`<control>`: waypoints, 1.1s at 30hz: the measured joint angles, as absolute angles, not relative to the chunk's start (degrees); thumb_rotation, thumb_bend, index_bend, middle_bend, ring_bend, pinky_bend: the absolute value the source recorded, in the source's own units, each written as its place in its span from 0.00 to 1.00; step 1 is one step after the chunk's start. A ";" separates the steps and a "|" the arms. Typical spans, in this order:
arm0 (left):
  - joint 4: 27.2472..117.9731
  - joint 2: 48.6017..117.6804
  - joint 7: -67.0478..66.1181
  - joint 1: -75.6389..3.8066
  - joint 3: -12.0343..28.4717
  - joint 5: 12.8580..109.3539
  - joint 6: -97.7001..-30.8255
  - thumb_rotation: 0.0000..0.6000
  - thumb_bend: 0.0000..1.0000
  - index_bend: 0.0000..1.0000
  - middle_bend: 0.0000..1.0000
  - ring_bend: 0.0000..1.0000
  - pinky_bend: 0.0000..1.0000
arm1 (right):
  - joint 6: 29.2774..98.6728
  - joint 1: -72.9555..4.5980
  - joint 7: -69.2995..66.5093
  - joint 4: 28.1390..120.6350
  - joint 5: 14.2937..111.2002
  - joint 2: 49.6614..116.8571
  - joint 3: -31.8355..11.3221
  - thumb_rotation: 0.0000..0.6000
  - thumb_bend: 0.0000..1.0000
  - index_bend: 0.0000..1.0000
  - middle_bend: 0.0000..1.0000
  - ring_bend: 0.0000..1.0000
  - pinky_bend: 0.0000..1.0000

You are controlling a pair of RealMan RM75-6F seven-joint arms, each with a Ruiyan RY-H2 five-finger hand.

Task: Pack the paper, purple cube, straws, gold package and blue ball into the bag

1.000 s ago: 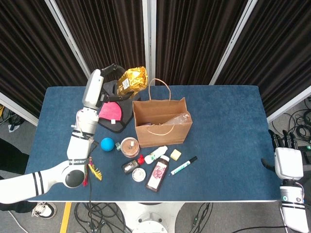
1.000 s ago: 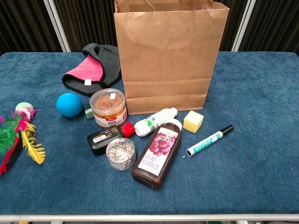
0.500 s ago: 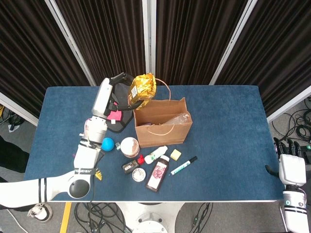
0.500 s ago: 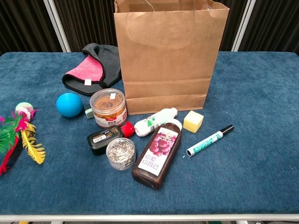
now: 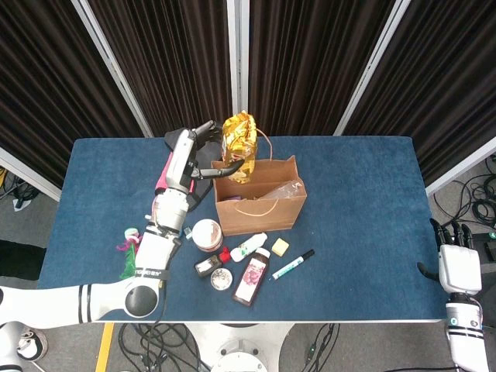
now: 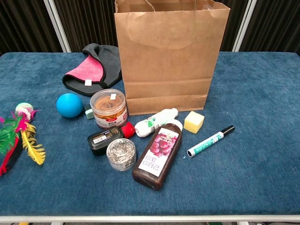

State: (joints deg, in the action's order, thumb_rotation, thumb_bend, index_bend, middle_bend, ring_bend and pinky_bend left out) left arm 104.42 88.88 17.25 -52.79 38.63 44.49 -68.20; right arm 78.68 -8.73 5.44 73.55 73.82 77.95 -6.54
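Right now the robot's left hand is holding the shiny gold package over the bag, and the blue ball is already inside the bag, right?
Not quite. The left hand does hold the gold package over the bag, but the blue ball lies on the table beside the bag, as the chest view shows.

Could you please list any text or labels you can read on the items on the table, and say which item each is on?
"你爱你自己" on the label of the dark bottle lying in front of the bag.
Black case: white label print, too small to read.
Marker: printed barrel, too blurred to read.
Round jar and white bottle: labels unreadable.
Gold package: print unreadable.
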 measured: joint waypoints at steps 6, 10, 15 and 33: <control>98.49 91.94 20.99 -52.95 37.60 44.08 -65.72 1.00 0.29 0.60 0.60 0.46 0.40 | 78.69 -8.56 5.46 74.04 73.71 77.62 -7.06 1.00 0.07 0.10 0.20 0.01 0.00; 95.64 93.35 23.47 -52.40 37.13 45.10 -64.65 1.00 0.29 0.60 0.60 0.46 0.40 | 78.13 -8.62 5.54 74.14 73.41 77.44 -7.35 1.00 0.07 0.10 0.20 0.01 0.00; 95.34 93.78 24.91 -51.47 36.59 47.13 -64.12 1.00 0.28 0.58 0.59 0.46 0.39 | 77.69 -8.75 5.67 74.54 73.49 77.42 -7.47 1.00 0.07 0.10 0.20 0.01 0.00; 92.88 94.99 30.48 -49.08 35.21 52.02 -61.31 1.00 0.13 0.32 0.35 0.27 0.29 | 77.27 -8.38 6.03 75.34 72.56 76.75 -8.29 1.00 0.07 0.10 0.20 0.01 0.00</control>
State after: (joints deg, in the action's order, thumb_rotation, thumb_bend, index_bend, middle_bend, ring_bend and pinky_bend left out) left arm 92.88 94.99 30.48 -49.08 35.21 52.02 -61.31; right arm 77.27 -8.38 6.03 75.34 72.56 76.75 -8.29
